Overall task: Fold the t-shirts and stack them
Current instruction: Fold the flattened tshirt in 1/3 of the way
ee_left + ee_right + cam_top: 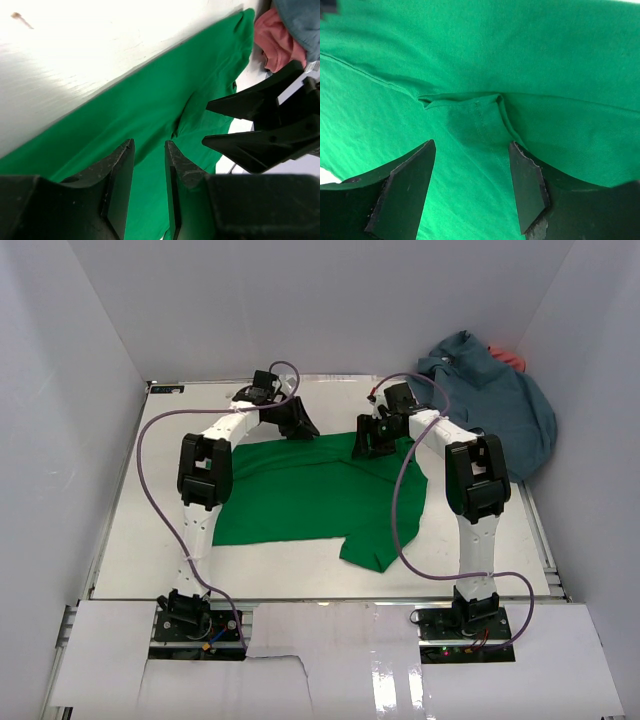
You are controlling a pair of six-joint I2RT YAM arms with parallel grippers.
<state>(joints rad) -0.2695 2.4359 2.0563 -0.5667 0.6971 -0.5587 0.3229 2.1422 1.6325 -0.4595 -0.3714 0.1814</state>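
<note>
The green t-shirt (pixel 310 490) lies spread flat on the table's middle, with one sleeve pointing to the front (pixel 368 552). My left gripper (pixel 297 425) hovers over its far edge, jaws a little apart with only green cloth (pixel 150 100) showing between the fingers (pixel 120 170). My right gripper (pixel 372 440) is open just above the shirt's far right part, over a folded seam (pixel 470 107). It also shows in the left wrist view (pixel 250 125). The blue-grey t-shirt (pixel 495 405) lies crumpled at the back right, on the coral red one (pixel 512 360) (pixel 275 40).
White walls enclose the table on the left, back and right. The table's front edge (pixel 320 592) runs just past the green sleeve. Purple cables loop beside both arms (pixel 150 480) (pixel 400 510).
</note>
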